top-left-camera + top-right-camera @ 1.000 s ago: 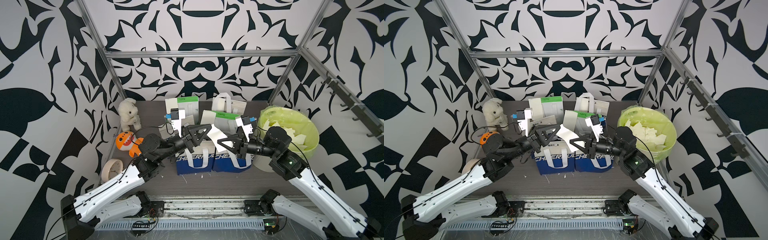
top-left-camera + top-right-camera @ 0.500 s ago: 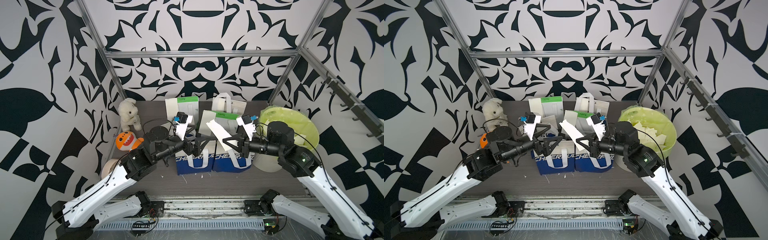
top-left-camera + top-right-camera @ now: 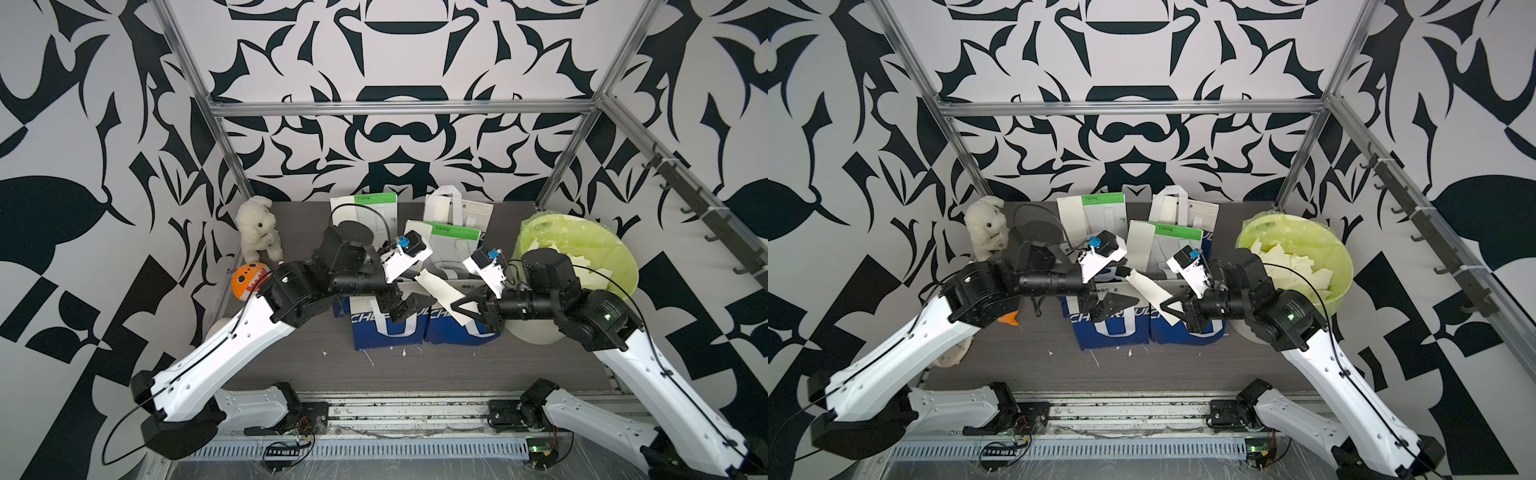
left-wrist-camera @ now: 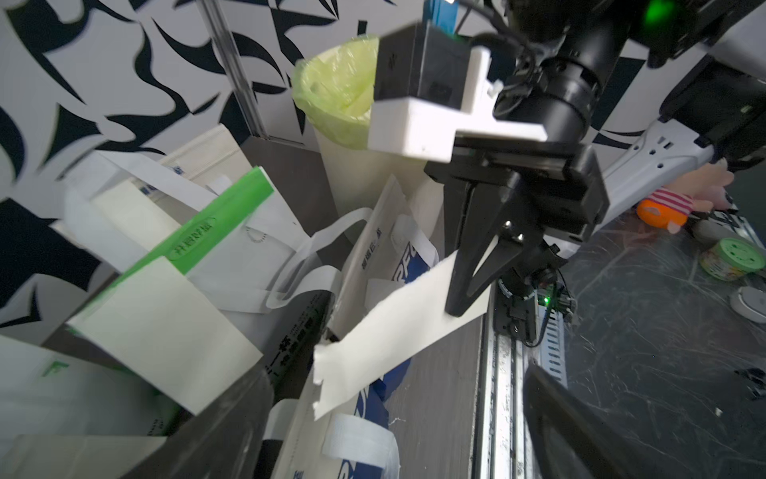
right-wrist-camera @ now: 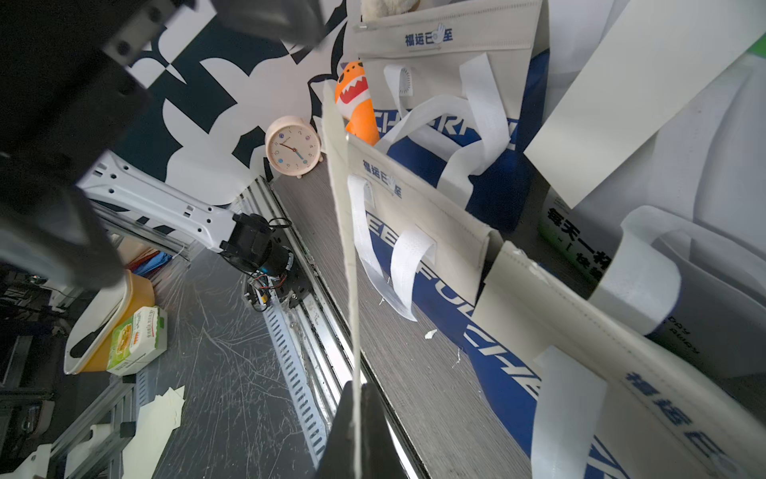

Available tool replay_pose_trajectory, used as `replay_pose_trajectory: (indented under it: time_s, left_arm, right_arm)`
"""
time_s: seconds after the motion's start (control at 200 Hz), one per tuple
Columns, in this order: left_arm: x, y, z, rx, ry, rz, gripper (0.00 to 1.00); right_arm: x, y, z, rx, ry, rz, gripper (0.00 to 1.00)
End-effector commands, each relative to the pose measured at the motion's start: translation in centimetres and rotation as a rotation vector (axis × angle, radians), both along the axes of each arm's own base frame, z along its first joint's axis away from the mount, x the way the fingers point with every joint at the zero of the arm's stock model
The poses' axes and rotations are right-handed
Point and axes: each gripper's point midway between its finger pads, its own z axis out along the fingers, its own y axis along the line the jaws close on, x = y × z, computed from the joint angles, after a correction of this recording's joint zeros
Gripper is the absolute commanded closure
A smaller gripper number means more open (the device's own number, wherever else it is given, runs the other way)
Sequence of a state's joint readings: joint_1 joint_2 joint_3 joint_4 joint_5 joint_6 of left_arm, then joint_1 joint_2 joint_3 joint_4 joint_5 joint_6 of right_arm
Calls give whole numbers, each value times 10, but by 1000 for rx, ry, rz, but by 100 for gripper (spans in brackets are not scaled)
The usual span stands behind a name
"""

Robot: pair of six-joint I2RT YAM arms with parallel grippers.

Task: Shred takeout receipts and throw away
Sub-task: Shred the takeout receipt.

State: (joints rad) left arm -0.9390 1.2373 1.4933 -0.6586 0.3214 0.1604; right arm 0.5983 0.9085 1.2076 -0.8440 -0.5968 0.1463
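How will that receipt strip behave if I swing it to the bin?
Likely light and floppy: the receipt strip looks paper-thin edge-on in the right wrist view. The right pincer grips near one end, so the free ragged end may flap in a fast swing. It juts out unsagging, so not limp.

Bright, even light here, soft shadows beneath the blue bags (image 3: 365,334). Both top views crisp. Wrist views smear up close; the near gripper fingers blur.

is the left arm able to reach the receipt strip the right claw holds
Probably yes: the left claw hangs open beside the receipt strip, whose free end sticks out past the right claw, nothing between them.
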Motion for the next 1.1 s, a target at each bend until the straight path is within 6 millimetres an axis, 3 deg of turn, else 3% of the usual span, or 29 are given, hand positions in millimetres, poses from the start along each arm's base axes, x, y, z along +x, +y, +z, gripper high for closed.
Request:
replay_pose_trajectory:
  time_s: [0.0,0.175,0.2,0.41,0.57,0.745,0.89,0.925,1.045,1.095]
  left_arm:
    - [-15,-12,3,-48,44,-101,4]
    - [-17,-22,11,-106,40,-150,12]
    - [-14,-30,2,-86,63,-162,14]
    - [-26,-35,6,-112,84,-247,29]
    - [-31,-36,0,-86,131,-277,60]
    - [-34,-33,-1,-95,127,-278,73]
    - [-37,-31,0,-112,118,-288,91]
    - [-37,-30,0,-114,120,-288,100]
    - [-38,-30,-3,-114,132,-287,100]
    - [-38,-30,-5,-113,138,-283,100]
  right_arm:
    - [-11,3,18,46,-38,59,100]
    - [-16,7,14,50,-1,92,100]
    - [-16,7,14,50,0,94,100]
    - [-17,7,18,66,-18,99,100]
    - [-13,6,18,62,-26,80,100]
    - [-11,6,20,60,-35,66,100]
    - [-9,6,21,64,-38,60,100]
    - [-9,7,22,67,-37,58,100]
    - [-6,8,22,76,-39,51,99]
    - [-5,8,23,81,-47,45,88]
